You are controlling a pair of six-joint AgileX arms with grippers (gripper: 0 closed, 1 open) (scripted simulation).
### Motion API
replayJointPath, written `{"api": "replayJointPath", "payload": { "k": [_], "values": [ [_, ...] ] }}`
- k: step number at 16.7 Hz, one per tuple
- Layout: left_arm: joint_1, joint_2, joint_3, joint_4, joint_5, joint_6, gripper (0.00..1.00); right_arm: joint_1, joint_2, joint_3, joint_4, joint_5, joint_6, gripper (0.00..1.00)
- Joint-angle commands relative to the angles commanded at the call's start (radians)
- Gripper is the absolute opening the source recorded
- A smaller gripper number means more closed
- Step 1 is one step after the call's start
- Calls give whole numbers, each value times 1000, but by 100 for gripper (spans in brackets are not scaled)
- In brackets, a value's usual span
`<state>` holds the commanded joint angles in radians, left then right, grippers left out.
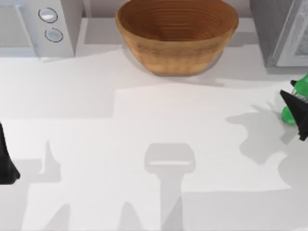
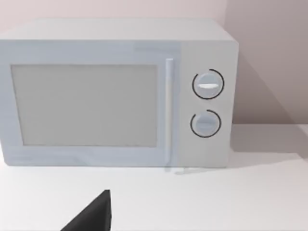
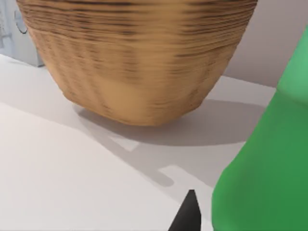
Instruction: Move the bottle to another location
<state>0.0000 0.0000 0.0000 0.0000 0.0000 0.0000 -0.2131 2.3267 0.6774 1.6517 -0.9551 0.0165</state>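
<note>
One bottle (image 1: 291, 111), green and see-through, sits at the far right edge of the table (image 1: 144, 144), partly cut off by the top view's right border. From above, its green shows in two patches, one near the upper right and one lower and further left, with the dark right gripper (image 1: 294, 107) crossing between them. That suggests a long axis tilted in the top view from upper right to lower left, but which end is the cap cannot be told. In the right wrist view the bottle (image 3: 264, 168) fills the near side as a broad green mass, with one dark fingertip (image 3: 188, 214) just beside it. The right gripper is at the bottle; whether its fingers press on it cannot be told.

One wicker bowl (image 1: 177, 34) stands at the back middle of the table, well apart from the bottle and to its left, upright with its mouth open to the camera. In the right wrist view the bowl (image 3: 139, 57) rises behind the bottle.

Two grey-white appliances flank it: one microwave (image 1: 38, 26) in the back left corner, with two round dials, and one grey box (image 1: 279, 31) in the back right corner, near the bottle.

The left gripper (image 1: 7, 159) is parked at the left edge, facing the microwave (image 2: 115, 96); its finger state cannot be told
</note>
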Motion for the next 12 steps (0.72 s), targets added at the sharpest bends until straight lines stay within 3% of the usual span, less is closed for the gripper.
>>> {"api": "replayJointPath", "payload": {
  "k": [4,12],
  "values": [
    [0,0,0,0,0,0,100,3,4,3,2,3,0,0],
    [0,0,0,0,0,0,100,3,4,3,2,3,0,60]
  ]
}}
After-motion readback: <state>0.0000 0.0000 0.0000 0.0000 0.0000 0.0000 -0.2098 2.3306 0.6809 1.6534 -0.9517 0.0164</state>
